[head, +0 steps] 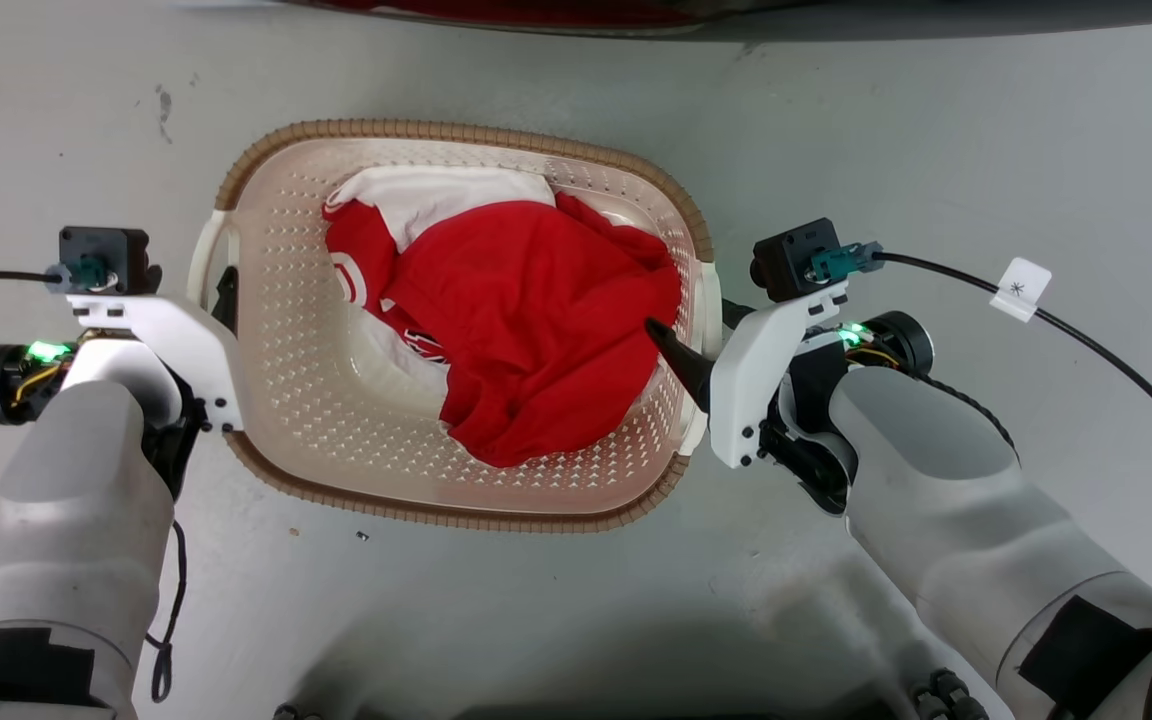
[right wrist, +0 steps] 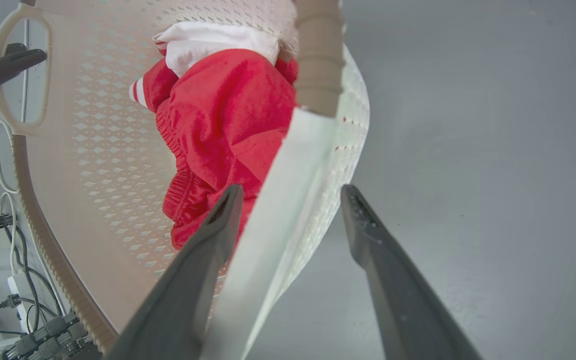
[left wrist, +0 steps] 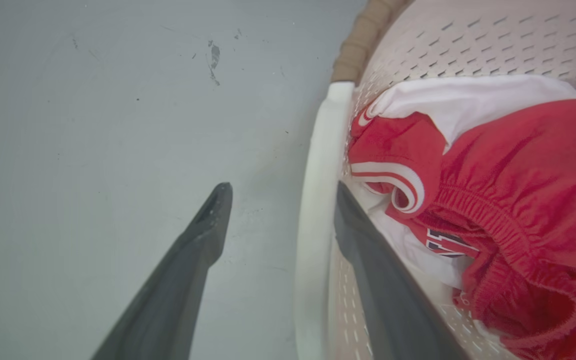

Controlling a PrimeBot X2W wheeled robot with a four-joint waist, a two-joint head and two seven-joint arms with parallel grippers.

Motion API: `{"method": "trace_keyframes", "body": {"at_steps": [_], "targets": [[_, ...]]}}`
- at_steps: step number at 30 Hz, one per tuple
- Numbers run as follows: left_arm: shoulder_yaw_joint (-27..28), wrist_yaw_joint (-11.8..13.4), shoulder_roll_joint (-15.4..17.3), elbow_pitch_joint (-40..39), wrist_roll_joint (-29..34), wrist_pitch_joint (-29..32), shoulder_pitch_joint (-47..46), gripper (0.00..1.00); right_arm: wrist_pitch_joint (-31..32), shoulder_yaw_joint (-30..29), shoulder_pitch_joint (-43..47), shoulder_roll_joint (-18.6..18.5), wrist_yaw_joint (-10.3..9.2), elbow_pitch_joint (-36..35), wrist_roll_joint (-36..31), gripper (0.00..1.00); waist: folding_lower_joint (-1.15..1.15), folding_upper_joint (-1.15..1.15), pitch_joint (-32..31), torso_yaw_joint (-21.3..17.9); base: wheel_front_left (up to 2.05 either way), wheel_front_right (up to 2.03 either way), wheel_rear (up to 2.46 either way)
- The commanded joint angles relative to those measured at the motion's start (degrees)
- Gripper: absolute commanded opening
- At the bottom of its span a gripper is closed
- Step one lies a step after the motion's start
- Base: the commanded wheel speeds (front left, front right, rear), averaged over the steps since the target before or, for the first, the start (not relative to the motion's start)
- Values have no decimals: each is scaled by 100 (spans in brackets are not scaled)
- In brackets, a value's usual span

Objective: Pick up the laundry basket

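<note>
The laundry basket is cream perforated plastic with a brown woven-look rim and stands on the grey floor. It holds red clothes and a white garment. My left gripper is open and straddles the basket's white left handle. One finger is inside the basket wall and the other is outside over the floor. My right gripper is open astride the white right handle. Its inner finger is above the red clothes.
Bare grey floor surrounds the basket. A dark edge with something red runs along the top of the head view. A black cable with a white tag trails from my right wrist. Cables and a power strip lie beyond the basket's near side.
</note>
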Motion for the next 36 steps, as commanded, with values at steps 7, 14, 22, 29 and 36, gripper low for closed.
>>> {"method": "trace_keyframes", "body": {"at_steps": [7,14,22,29,36], "targets": [[-275,16,-246,107,-135,120,-62,100,-42,204,-223,-65,-13,146,239,100,0,-1,165,28,0,0,0],[-508,17,-270,20,-439,173,58,0,-9,342,-93,-52,10,180,488,0,0,-1,75,32,0,0,0],[-792,19,-163,-140,-834,269,134,0,22,493,23,-2,33,159,783,0,0,-1,-122,26,0,0,0],[-1070,17,-188,-274,-1136,445,157,0,21,584,97,12,34,144,1001,0,0,-1,-332,57,0,0,0],[-1365,13,-412,-299,-1584,909,312,0,223,653,387,36,36,175,1343,0,0,-1,-926,155,0,0,0]]}}
